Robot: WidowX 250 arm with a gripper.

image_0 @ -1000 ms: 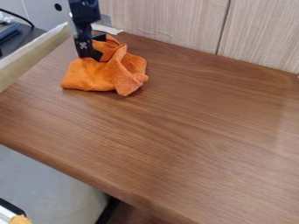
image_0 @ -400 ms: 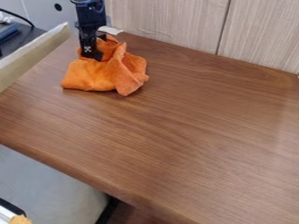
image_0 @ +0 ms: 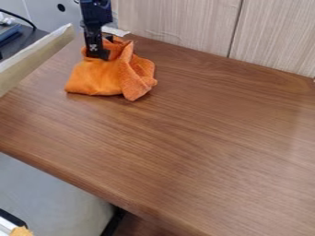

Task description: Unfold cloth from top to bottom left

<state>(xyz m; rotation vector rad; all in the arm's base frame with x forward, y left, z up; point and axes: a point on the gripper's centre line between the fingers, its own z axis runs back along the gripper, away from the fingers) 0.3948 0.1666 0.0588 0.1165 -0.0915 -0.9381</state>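
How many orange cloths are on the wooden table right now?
1. The orange cloth sits bunched up at the table's far left, under the gripper. Its folds could hide another, though I see no sign of one.

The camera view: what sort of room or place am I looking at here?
Probably a lab or workshop corner rather than a home: a black robot arm hangs over a wooden table, with pale wood-grain panels behind and a black cable at upper left.
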